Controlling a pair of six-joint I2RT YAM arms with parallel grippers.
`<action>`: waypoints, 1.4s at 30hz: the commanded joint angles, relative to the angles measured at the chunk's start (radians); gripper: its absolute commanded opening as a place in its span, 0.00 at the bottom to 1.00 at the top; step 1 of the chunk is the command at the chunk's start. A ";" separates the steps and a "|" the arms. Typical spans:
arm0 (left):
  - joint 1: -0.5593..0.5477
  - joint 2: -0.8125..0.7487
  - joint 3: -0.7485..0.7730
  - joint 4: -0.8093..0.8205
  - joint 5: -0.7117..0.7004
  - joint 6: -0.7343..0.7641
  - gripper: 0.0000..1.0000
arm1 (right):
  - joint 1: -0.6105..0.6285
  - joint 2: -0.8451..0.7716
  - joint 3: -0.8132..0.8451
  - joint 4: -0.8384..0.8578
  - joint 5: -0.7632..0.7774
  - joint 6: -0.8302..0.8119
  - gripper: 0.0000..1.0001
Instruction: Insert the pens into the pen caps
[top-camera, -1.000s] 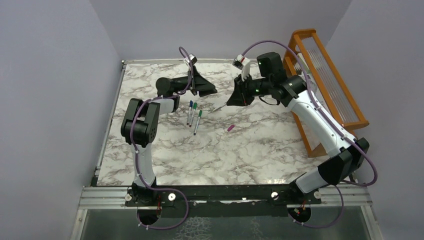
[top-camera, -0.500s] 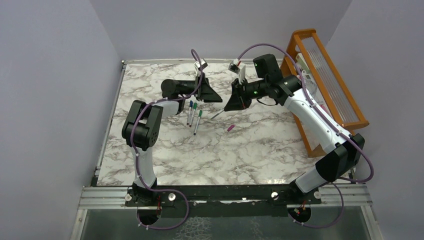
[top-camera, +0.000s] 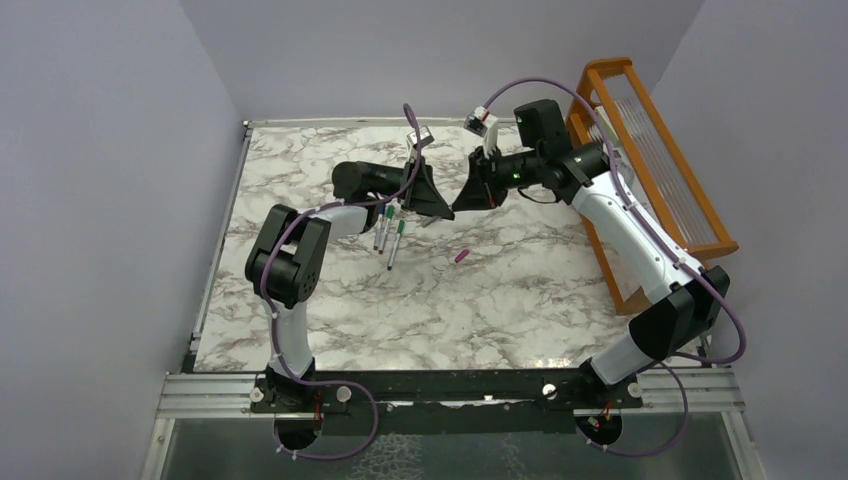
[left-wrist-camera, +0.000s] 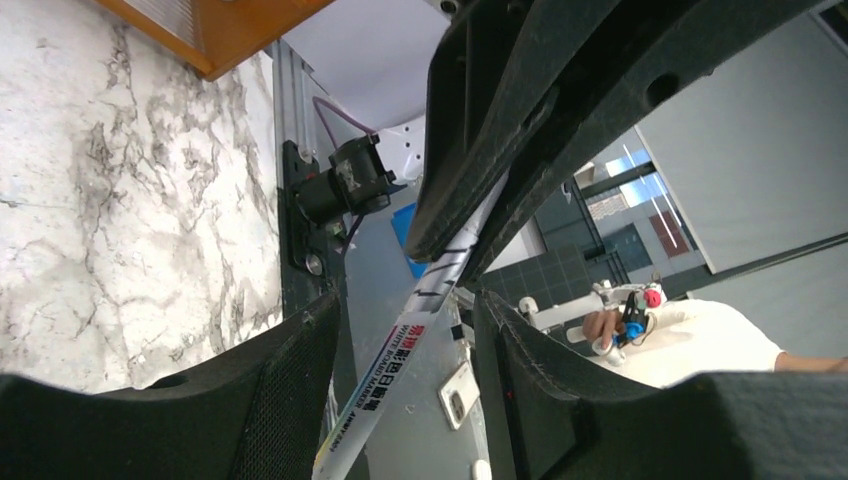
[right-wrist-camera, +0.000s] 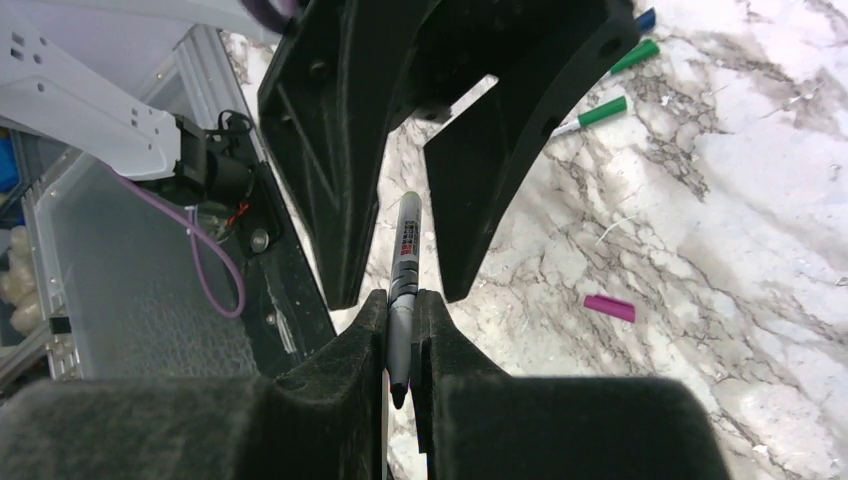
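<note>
- Walls: plain pale lavender-grey panels box in the left, back and right sides, nothing stuck on them.
- Table: white marble-look tabletop with grey veins.
- Right edge: orange wooden rack with clear ribbed panels, leaning outward.
- Front: silver aluminium rail, then a dark shiny sheet below it.
- Left wrist view peeks past the box: bluish window panes and dark tiles.
- Light's soft and even.
</note>
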 joint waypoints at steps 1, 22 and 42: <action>-0.008 -0.058 0.006 0.227 0.043 0.012 0.56 | -0.025 0.023 0.051 0.021 -0.033 -0.015 0.01; -0.017 -0.079 0.017 0.228 0.042 0.008 0.17 | -0.079 0.046 -0.019 0.214 -0.228 0.160 0.01; 0.039 0.012 0.044 0.227 -0.112 -0.011 0.00 | -0.099 -0.288 -0.380 0.569 0.477 0.491 0.63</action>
